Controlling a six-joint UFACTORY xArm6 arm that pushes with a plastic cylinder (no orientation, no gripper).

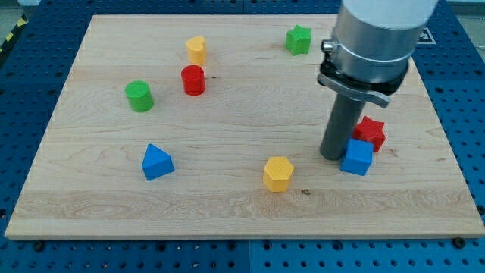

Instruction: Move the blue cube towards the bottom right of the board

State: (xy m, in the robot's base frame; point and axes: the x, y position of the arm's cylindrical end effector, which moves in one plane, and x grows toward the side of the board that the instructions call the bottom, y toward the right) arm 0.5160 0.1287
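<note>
Tip (332, 156) touching blue cube (357, 158) from view's left, red star (370, 132) behind, no jaws visible

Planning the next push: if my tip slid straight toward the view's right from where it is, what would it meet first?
Almost at once the blue cube: my tip sits against its left side. The red block lies just behind, probably off that line.

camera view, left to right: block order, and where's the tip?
green cylinder → blue triangular block → red cylinder → yellow hexagonal block → green star → my tip, against the blue cube's left side.
</note>
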